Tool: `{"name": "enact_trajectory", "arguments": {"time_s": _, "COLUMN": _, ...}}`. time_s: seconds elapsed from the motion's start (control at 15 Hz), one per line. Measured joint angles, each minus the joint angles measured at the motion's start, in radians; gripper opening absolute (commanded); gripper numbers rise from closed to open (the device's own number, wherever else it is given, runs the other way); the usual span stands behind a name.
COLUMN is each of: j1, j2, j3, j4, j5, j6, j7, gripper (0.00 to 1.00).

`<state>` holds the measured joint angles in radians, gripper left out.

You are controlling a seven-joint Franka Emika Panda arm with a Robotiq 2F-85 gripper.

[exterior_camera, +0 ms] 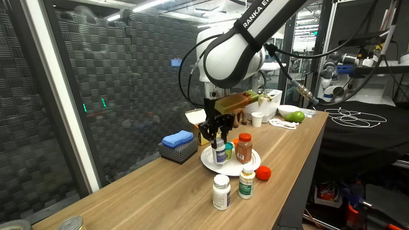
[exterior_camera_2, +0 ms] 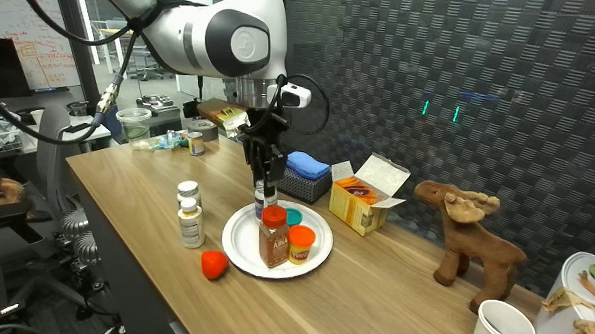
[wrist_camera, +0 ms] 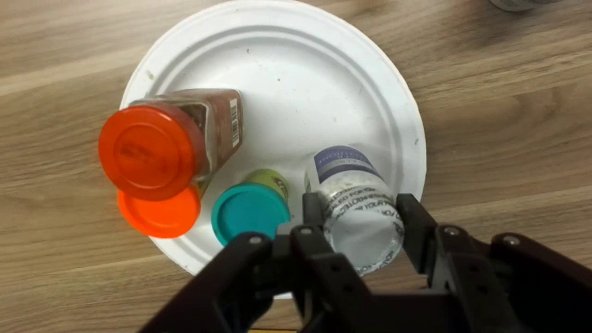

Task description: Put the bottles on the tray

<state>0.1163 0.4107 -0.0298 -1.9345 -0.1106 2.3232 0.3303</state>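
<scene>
1. With the gripper (wrist_camera: pixel 358 208) I am pinching the purple-labelled bottle (exterior_camera: pixel 219 154) by its cap, fingers (wrist_camera: pixel 416 226) parted to fit, over the plate (wrist_camera: pixel 314 101); I cannot tell whether its base is touching.
2. On the plate, the red-capped bottle (exterior_camera_2: pixel 273 242) is hiding part of the orange-lidded tub (wrist_camera: pixel 159 217) in the wrist view.
3. Beside the plate, the green-labelled bottle (exterior_camera_2: pixel 192 227) is partly covering another white bottle (exterior_camera_2: pixel 188 189) in an exterior view.
4. Away from the plate, a can (exterior_camera: pixel 71 224) is being cut off in an exterior view.
5. Above the plate I am reading "RANKA E" on the arm (exterior_camera: pixel 228 51), "FOR" around the held cap; the green label is blurring.
</scene>
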Motion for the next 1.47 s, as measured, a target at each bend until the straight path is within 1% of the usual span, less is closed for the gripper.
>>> {"name": "enact_trajectory", "arguments": {"time_s": 0.33, "j1": -0.010, "j2": 0.037, "j3": -0.005, "j4": 0.005, "j5": 0.000, "j6": 0.015, "j7": 0.000, "gripper": 0.20}}
{"name": "enact_trajectory", "arguments": {"time_s": 0.87, "j1": -0.016, "j2": 0.070, "j3": -0.012, "j4": 0.048, "j5": 0.000, "j6": 0.059, "j7": 0.000, "gripper": 0.20}}
{"name": "enact_trajectory", "arguments": {"time_s": 0.93, "j1": -0.017, "j2": 0.074, "j3": -0.014, "j4": 0.053, "j5": 0.000, "j6": 0.062, "j7": 0.000, "gripper": 0.20}}
{"name": "enact_trajectory", "arguments": {"time_s": 1.0, "j1": -0.017, "j2": 0.078, "j3": -0.016, "j4": 0.057, "j5": 0.000, "j6": 0.063, "j7": 0.000, "gripper": 0.23}}
{"name": "enact_trajectory", "arguments": {"time_s": 1.07, "j1": -0.017, "j2": 0.081, "j3": -0.017, "j4": 0.061, "j5": 0.000, "j6": 0.064, "j7": 0.000, "gripper": 0.69}}
{"name": "enact_trajectory", "arguments": {"time_s": 1.13, "j1": -0.017, "j2": 0.083, "j3": -0.017, "j4": 0.064, "j5": 0.000, "j6": 0.064, "j7": 0.000, "gripper": 0.71}}
{"name": "enact_trajectory", "arguments": {"time_s": 1.2, "j1": -0.017, "j2": 0.083, "j3": -0.017, "j4": 0.064, "j5": 0.000, "j6": 0.063, "j7": -0.001, "gripper": 0.77}}
{"name": "enact_trajectory", "arguments": {"time_s": 1.27, "j1": -0.017, "j2": 0.083, "j3": -0.016, "j4": 0.064, "j5": 0.000, "j6": 0.063, "j7": -0.004, "gripper": 0.86}}
{"name": "enact_trajectory", "arguments": {"time_s": 1.4, "j1": -0.016, "j2": 0.083, "j3": -0.012, "j4": 0.064, "j5": 0.000, "j6": 0.063, "j7": -0.011, "gripper": 0.99}}
{"name": "enact_trajectory", "arguments": {"time_s": 1.47, "j1": -0.014, "j2": 0.082, "j3": -0.009, "j4": 0.064, "j5": 0.000, "j6": 0.063, "j7": -0.014, "gripper": 1.00}}
